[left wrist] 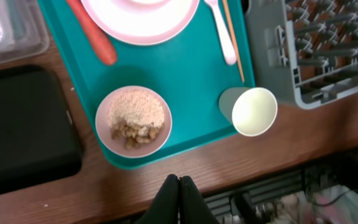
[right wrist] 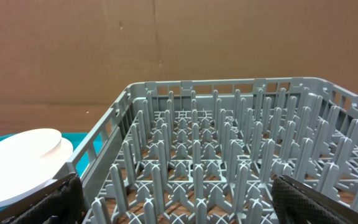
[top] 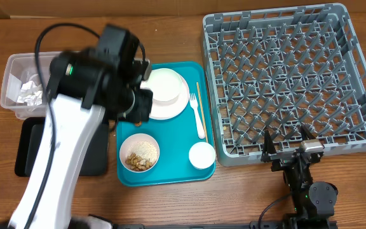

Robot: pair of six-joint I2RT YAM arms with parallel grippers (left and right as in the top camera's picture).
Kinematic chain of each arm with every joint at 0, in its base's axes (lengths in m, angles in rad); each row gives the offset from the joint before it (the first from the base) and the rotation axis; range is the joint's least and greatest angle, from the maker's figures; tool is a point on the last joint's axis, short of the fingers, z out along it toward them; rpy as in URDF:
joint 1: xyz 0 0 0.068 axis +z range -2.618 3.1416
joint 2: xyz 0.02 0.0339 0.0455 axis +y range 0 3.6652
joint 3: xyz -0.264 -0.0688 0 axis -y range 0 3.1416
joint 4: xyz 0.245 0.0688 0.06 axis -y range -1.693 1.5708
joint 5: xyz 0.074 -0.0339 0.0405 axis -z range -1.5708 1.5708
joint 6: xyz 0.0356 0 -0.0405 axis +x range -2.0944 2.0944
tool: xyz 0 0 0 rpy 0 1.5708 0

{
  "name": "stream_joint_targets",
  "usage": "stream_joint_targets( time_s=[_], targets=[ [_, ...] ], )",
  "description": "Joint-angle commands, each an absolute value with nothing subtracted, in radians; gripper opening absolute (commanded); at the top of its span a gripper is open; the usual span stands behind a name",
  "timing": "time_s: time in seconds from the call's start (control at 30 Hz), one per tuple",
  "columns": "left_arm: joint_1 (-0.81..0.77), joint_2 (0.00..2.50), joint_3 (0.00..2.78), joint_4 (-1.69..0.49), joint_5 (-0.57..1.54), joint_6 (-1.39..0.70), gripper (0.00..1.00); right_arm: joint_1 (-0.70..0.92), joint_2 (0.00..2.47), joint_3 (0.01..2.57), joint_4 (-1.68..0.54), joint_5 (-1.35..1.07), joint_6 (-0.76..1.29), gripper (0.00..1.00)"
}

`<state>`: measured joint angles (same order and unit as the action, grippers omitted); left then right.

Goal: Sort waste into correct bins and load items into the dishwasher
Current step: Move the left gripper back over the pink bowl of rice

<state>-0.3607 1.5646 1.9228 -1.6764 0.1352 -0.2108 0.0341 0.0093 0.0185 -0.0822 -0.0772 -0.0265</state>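
The left end effector (left wrist: 179,186) hangs above the desk (top: 170,32), its fingers pressed together with nothing between them. Below it sits a teal tray (top: 170,172). On the tray are a small bowl (top: 139,153) of beige crumbs (left wrist: 137,115), a white cup (top: 202,155) in the corner by the rack, a white plate (top: 167,95), a plastic fork (top: 197,114) with a thin wooden stick (left wrist: 232,37) just beside it, and a carrot (left wrist: 92,31) lying beside the plate. To the left, a clear tub (top: 14,76) holds crumpled napkins (top: 30,92), with a black tray (top: 27,146) in front of it. The right end effector (top: 288,141) waits at the near edge of the grey rack (top: 291,76), its fingers spread wide apart and holding nothing.
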Motion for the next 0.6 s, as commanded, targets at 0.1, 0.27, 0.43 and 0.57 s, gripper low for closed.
stream_joint_targets(
  time_s=[0.1,0.27,0.43,0.57],
  targets=[
    [-0.574,1.311,1.643,-1.557,-0.092,-0.504,0.04,0.031,0.004,0.008,-0.077,-0.072,-0.030,1.00],
    [-0.646,1.261,1.457,-1.404,-0.111,-0.564,0.09,0.031,0.004,0.008,-0.077,-0.072,-0.030,1.00],
    [-0.649,1.301,1.375,-1.297,-0.109,-0.564,0.22,0.031,0.004,0.008,-0.078,-0.072,-0.030,1.00],
    [-0.649,1.348,1.365,-1.256,-0.066,-0.564,0.33,0.031,0.004,0.008,-0.077,-0.072,-0.030,1.00]
  ],
)
